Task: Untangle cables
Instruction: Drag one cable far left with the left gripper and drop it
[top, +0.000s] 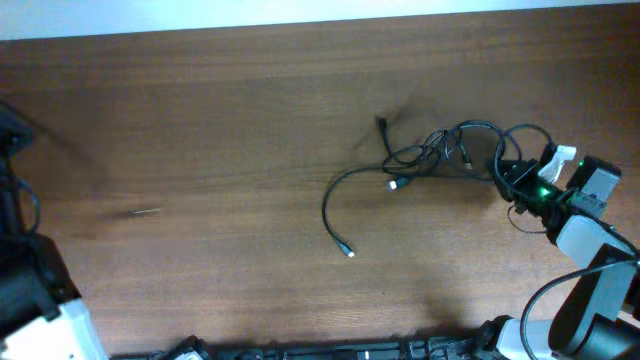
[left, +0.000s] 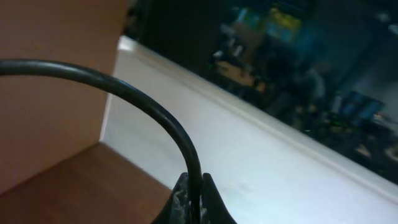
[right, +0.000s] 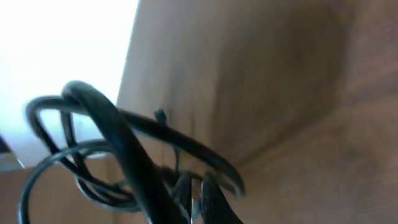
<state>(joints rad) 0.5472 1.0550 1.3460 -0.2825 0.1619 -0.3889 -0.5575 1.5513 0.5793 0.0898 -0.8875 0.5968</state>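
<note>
The cables (top: 440, 152) are thin black cords knotted together at the right middle of the table. One strand curves down left to a silver-tipped plug (top: 350, 252). Another silver plug (top: 393, 184) lies by the knot. My right gripper (top: 507, 177) is at the knot's right edge, its fingers (right: 200, 198) closed to a narrow slit on a cable, with loops (right: 93, 149) bunched around them. My left gripper (left: 193, 202) is at the far left, away from the knot. Its tips are together, and they hold a black cable.
The wooden table (top: 230, 120) ends at a white wall edge along the back. A small thin grey object (top: 145, 211) lies at the left. The left arm (top: 35, 290) fills the front left corner and the right arm (top: 590, 250) the front right.
</note>
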